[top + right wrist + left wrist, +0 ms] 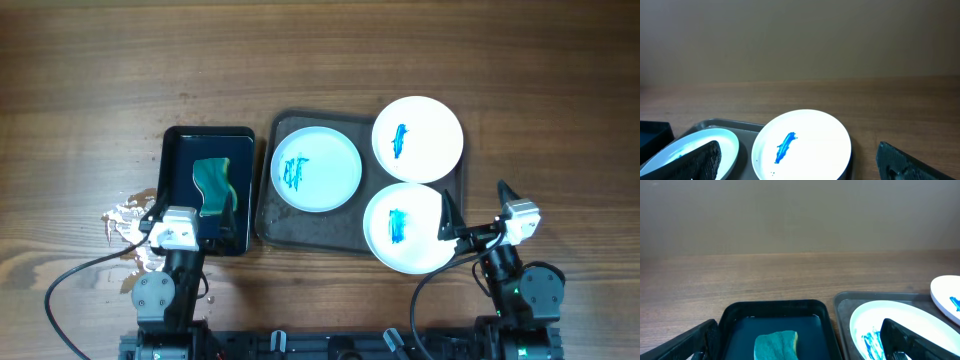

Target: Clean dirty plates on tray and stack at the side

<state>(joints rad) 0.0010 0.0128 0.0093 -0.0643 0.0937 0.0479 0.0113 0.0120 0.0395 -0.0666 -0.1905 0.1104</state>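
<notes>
Three white plates with blue smears lie on the dark tray (pixel 300 228): one at the left (pixel 316 168), one at the back right (pixel 417 138) and one at the front right (pixel 404 228), the latter two overhanging the rim. My left gripper (pixel 192 205) is open and empty over the black tray, astride the sponge. My right gripper (pixel 476 205) is open and empty, just right of the front right plate. The right wrist view shows a smeared plate (pixel 805 145) between the open fingers (pixel 797 147). The left wrist view shows the open fingers (pixel 800 325) and the left plate (pixel 900 317).
A small glossy black tray (pixel 207 140) holding a green sponge (pixel 212 183) sits left of the dark tray; both show in the left wrist view, tray (pixel 775 310) and sponge (pixel 776 345). A shiny puddle (pixel 125 215) lies at the left. Cables run along the front edge.
</notes>
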